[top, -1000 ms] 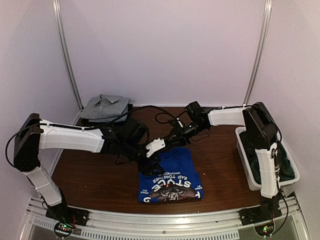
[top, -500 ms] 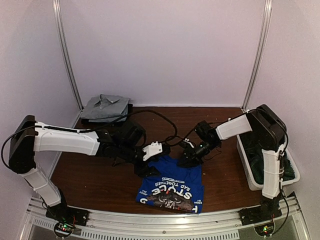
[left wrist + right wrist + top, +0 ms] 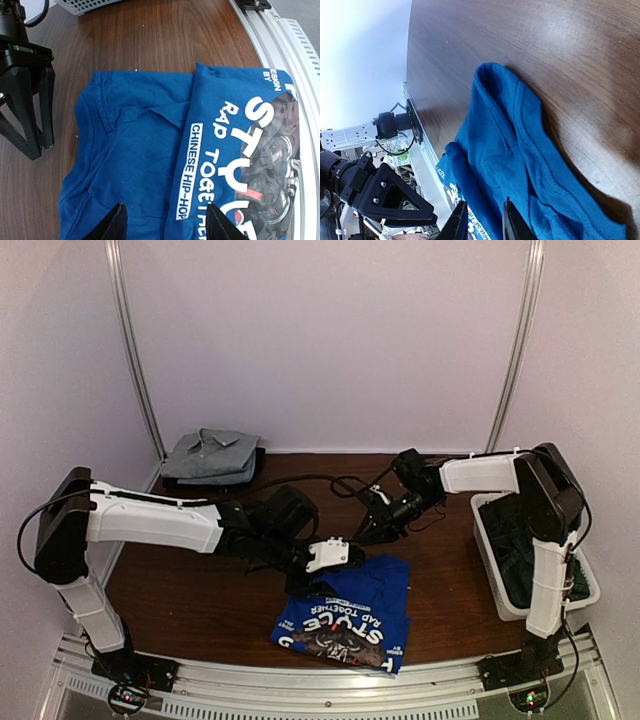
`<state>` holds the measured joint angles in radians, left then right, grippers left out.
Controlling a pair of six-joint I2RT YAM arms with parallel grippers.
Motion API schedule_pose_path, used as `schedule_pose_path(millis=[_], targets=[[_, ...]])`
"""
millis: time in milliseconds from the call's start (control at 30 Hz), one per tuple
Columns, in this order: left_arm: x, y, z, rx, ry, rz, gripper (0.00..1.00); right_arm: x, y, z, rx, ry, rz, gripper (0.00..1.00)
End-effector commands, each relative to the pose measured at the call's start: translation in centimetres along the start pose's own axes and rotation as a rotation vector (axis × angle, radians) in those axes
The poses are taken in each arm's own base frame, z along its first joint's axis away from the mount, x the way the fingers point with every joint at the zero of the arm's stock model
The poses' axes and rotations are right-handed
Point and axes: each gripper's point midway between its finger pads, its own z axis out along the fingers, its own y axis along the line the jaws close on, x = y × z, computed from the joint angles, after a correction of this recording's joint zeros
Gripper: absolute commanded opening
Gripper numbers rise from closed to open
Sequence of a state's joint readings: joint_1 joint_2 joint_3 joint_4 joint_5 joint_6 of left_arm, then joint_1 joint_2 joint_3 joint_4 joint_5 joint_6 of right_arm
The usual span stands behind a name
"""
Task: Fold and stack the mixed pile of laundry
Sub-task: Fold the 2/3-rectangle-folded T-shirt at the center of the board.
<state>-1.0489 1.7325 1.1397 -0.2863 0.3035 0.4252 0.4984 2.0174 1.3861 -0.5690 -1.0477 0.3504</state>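
Taking the royal-blue printed cotton T-shirt (image 3: 348,608) as the marker: far behind it and to its left, in the back corner of the brown wooden table (image 3: 190,590), lies a neatly folded light grey collared shirt (image 3: 210,454) on a dark folded piece (image 3: 256,460). That stack looks finished.

The left gripper (image 3: 343,558) hovers over the T-shirt's rear left part. In the left wrist view its black fingers (image 3: 116,224) stand apart with blue cloth showing between them, and nothing is pinched.

The T-shirt lies near the front edge of the table, partly folded. Its printed half faces up on the near side, and the plain half behind it is rumpled, with a loose collar edge. I judge this fold to be roughly halfway and in need of smoothing and another fold before stacking.

Just behind the T-shirt's rear edge, the black right gripper (image 3: 368,532) hangs above bare wood, its jaws slightly parted and empty.

Well to the T-shirt's right stands a white rectangular plastic bin (image 3: 592,592) holding a dark green-black cloth piece (image 3: 515,545), unfolded, so more laundry remains.
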Motion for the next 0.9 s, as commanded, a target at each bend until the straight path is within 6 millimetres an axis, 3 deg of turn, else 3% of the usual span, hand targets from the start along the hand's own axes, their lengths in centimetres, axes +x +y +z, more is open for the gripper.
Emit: schedule_pose_path(millis=[0,167,367,700,767,867], targets=[[-1.0,-0.1,1.1,0.035,-0.001,0.074,0.54,1.8,2.1,1.3,-0.035,0.084,0.001,0.24],[-1.8,-0.6,2.6,0.079,-0.005,0.087,0.52,3.5,0.9,3.4,-0.043,0.149,0.042,0.21],[-1.1,-1.1,4.6,0.151,0.034,0.055,0.47,3.5,-2.3,5.6,-0.022,0.187,0.087,0.16],[0.3,-2.6,5.8,0.243,0.074,0.015,0.47,4.4,-5.7,7.3,0.023,0.225,0.133,0.14],[0.9,-2.9,6.1,0.263,0.098,0.006,0.45,4.5,-5.9,7.3,0.030,0.225,0.135,0.13],[1.2,-2.9,6.3,0.264,0.112,0.008,0.33,4.6,-6.1,7.3,0.034,0.226,0.136,0.13]])
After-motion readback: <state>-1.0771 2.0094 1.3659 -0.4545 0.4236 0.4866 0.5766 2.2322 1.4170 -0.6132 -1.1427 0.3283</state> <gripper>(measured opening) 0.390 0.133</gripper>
